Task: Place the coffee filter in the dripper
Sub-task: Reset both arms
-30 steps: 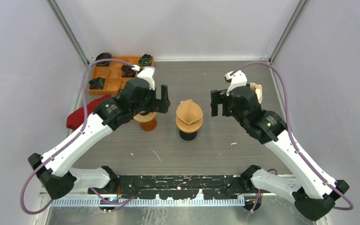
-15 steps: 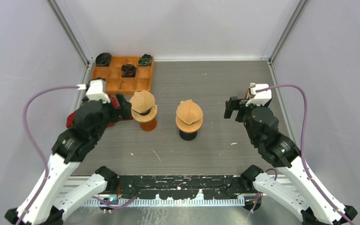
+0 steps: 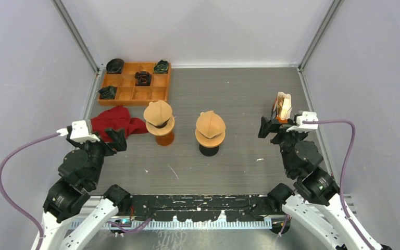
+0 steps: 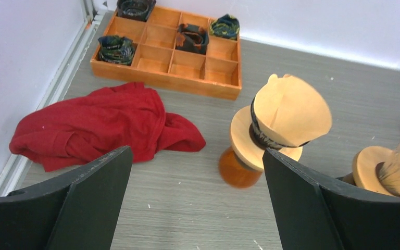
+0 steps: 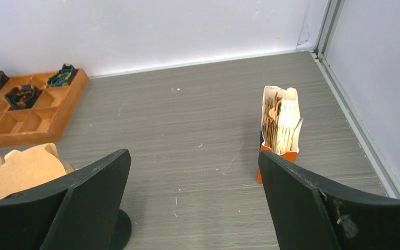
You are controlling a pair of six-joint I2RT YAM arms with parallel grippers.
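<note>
Two drippers stand mid-table. The left one [image 3: 159, 125] has an orange base and holds a tan paper filter [image 3: 157, 111]; it shows in the left wrist view [image 4: 263, 138] with its filter [image 4: 290, 112]. The right one [image 3: 209, 137] has a black base and also holds a tan filter [image 3: 210, 123]. A holder of spare filters [image 3: 283, 106] stands at the right; it shows in the right wrist view [image 5: 280, 126]. My left gripper [image 3: 115, 139] is open and empty, near the table's left front. My right gripper [image 3: 271, 128] is open and empty, in front of the holder.
An orange compartment tray [image 3: 130, 92] with dark items sits at the back left. A red cloth [image 3: 115, 119] lies left of the orange dripper, also in the left wrist view [image 4: 91, 126]. Metal frame posts line the side walls.
Both arms have pulled back from the drippers toward the near edge, left to the left side, right to the right side. Both grippers stay open. The drippers and filters have not moved.
</note>
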